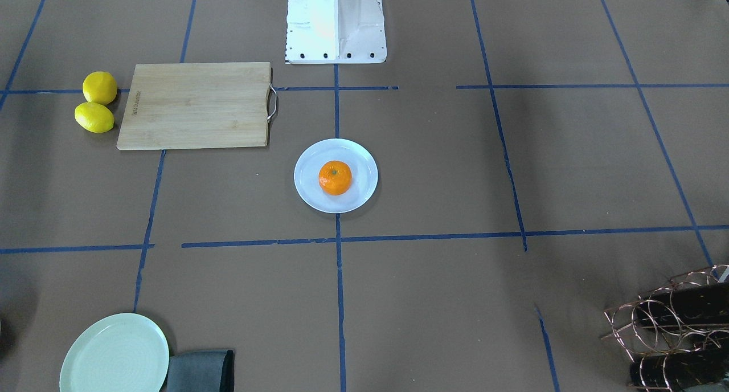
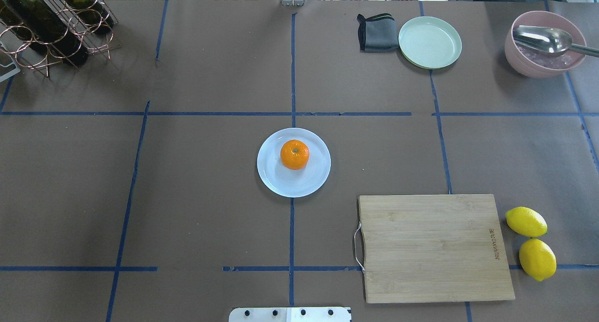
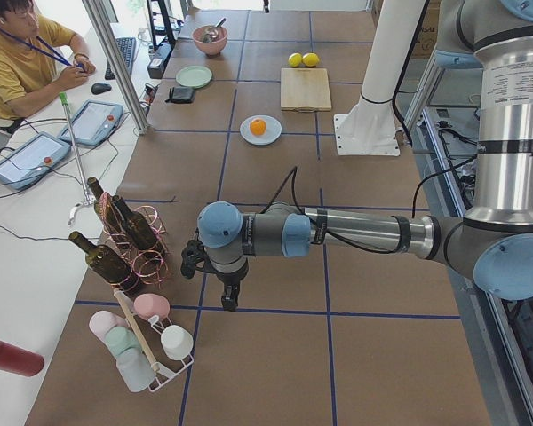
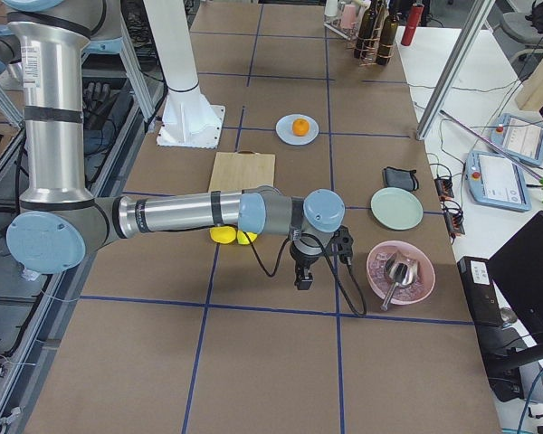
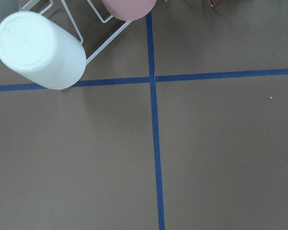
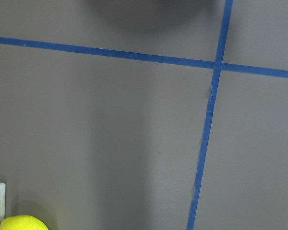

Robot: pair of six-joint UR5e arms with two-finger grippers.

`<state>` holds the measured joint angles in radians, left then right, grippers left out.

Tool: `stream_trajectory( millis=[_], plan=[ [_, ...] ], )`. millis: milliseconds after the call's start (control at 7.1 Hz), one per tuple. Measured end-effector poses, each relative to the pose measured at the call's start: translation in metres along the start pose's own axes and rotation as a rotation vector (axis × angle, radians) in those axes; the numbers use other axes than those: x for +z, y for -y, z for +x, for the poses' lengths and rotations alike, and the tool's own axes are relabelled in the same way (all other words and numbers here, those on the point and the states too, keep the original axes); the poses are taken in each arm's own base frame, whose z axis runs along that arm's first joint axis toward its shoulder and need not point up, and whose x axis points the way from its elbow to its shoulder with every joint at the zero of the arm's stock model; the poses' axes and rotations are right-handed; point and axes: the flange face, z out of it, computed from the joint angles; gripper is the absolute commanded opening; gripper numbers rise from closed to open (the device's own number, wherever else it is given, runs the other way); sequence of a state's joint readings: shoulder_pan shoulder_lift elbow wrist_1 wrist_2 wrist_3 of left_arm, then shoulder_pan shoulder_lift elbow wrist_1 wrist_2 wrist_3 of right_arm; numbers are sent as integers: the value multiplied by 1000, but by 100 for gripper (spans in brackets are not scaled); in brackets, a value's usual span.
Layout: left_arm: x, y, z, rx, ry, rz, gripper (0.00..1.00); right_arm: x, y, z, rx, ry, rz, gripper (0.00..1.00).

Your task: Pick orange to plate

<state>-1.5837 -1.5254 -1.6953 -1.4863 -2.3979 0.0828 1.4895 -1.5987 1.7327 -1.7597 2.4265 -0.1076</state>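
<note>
The orange [image 2: 295, 154] rests on the pale bluish-white plate [image 2: 271, 172] at the table's centre; it also shows in the front view as the orange [image 1: 335, 177] on the plate [image 1: 364, 178]. Neither arm appears in those two views. My left gripper [image 3: 230, 300] hangs near the mug rack at the table's left end, far from the plate [image 3: 271, 135]. My right gripper [image 4: 303, 278] hangs at the opposite end beside the pink bowl, far from the orange [image 4: 300, 127]. Only the side views show the grippers, so I cannot tell whether they are open or shut.
A wooden cutting board [image 2: 435, 247] lies right of the plate, with two lemons [image 2: 531, 242] beside it. A pale green plate [image 2: 429, 42], a grey cloth [image 2: 376, 32] and a pink bowl with a spoon [image 2: 545, 43] sit at the far right. A wine rack [image 2: 51, 27] stands far left.
</note>
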Motion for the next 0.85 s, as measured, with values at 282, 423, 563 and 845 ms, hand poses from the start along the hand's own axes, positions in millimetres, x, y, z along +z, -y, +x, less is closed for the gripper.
stream_trajectory(
  millis=[282,423,563,845],
  plan=[
    [1,0,0,0,0,-3,100,0,1,0,-1,0,1,100],
    [2,0,0,1,0,-4,100,-2,2,-2,-4,1,4,100],
    [3,0,0,1,0,-5,100,-3,3,-3,-6,2,7,100],
    [5,0,-2,-3,0,-10,100,-4,5,-5,-10,3,9,100]
  ],
)
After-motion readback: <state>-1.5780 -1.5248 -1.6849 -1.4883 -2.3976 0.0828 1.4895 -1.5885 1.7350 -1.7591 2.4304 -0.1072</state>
